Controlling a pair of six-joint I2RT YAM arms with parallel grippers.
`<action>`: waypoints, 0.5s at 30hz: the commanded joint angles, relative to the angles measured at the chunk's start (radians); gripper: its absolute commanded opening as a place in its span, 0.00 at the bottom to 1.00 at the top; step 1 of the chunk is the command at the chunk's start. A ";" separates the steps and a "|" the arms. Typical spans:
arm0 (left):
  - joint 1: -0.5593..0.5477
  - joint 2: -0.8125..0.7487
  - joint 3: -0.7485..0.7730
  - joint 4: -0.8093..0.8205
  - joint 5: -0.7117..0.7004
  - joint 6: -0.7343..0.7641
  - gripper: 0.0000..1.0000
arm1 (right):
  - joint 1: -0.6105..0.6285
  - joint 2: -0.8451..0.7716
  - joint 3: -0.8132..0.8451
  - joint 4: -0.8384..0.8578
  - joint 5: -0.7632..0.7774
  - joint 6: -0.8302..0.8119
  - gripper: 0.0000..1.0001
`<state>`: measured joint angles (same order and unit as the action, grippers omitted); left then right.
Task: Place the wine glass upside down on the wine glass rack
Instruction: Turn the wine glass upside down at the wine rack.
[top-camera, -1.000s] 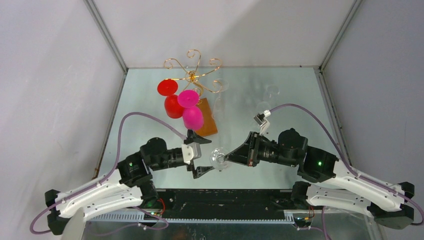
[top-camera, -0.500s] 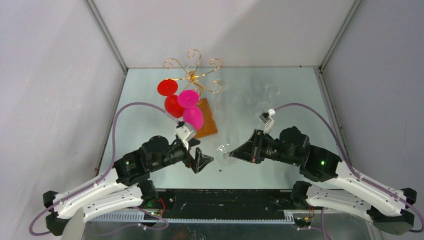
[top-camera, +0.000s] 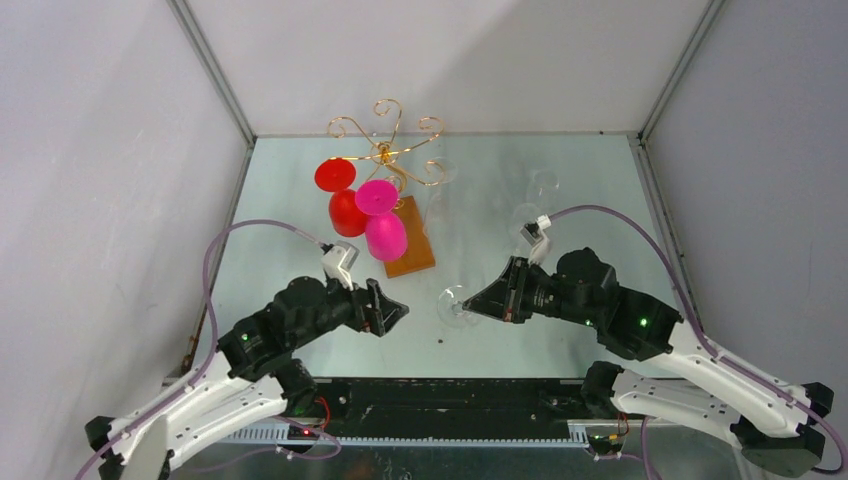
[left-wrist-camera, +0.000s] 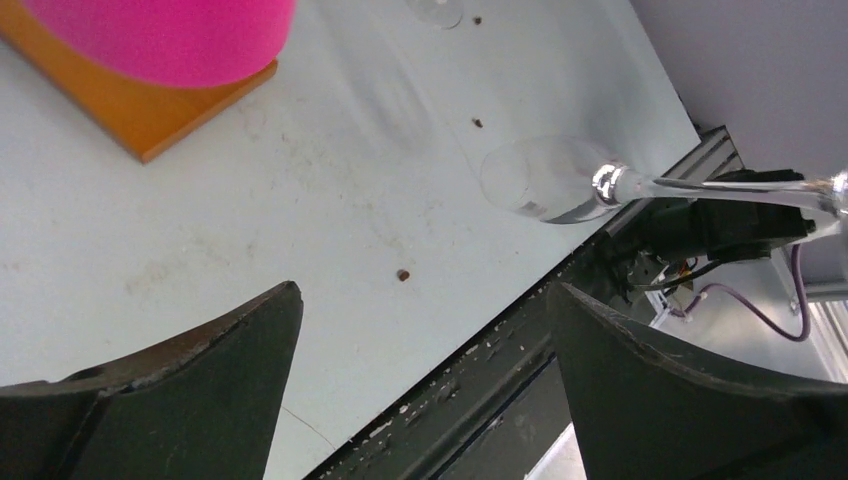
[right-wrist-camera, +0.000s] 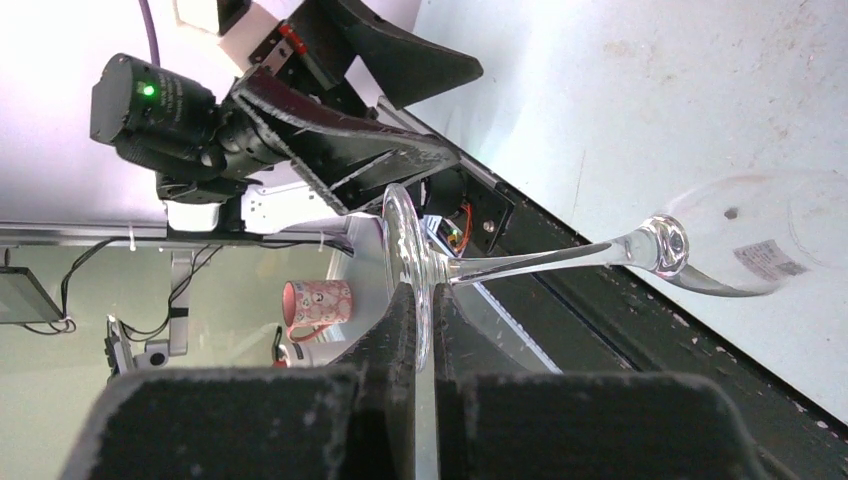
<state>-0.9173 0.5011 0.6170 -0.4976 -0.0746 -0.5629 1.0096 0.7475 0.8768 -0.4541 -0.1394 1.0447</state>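
Observation:
A clear wine glass (top-camera: 452, 305) hangs upside down over the table, and my right gripper (top-camera: 480, 299) is shut on its round foot. In the right wrist view the fingers (right-wrist-camera: 398, 330) pinch the foot disc edge-on, while the stem runs right to the bowl (right-wrist-camera: 760, 245). My left gripper (top-camera: 392, 314) stands open and empty a short way left of the glass. Its wrist view shows the bowl (left-wrist-camera: 540, 180) beyond the gripper (left-wrist-camera: 425, 300). The wine glass rack (top-camera: 386, 148), gold wire on a wooden base (top-camera: 412, 250), stands at the back.
A red glass (top-camera: 346, 212) and a pink glass (top-camera: 385, 235) hang upside down on the rack's near side; the pink one (left-wrist-camera: 170, 40) is close to the left wrist. Faint clear glasses (top-camera: 540, 186) stand at the back right. The table's white top lies under the left fingers.
My left gripper, open throughout, has drawn back to the left, away from the glass's bowl. The right gripper has kept its hold on the foot and shifted the glass slightly right.

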 joint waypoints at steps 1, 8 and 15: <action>0.084 0.023 -0.034 -0.001 0.113 -0.096 1.00 | -0.028 0.013 0.036 0.054 -0.049 -0.006 0.00; 0.280 -0.028 -0.070 -0.013 0.238 -0.128 1.00 | -0.056 0.010 0.036 0.012 -0.035 -0.007 0.00; 0.500 -0.083 -0.053 -0.137 0.297 -0.103 1.00 | -0.075 -0.012 0.036 -0.011 0.027 -0.044 0.00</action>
<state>-0.5137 0.4412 0.5373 -0.5617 0.1616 -0.6655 0.9447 0.7662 0.8768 -0.5083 -0.1539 1.0328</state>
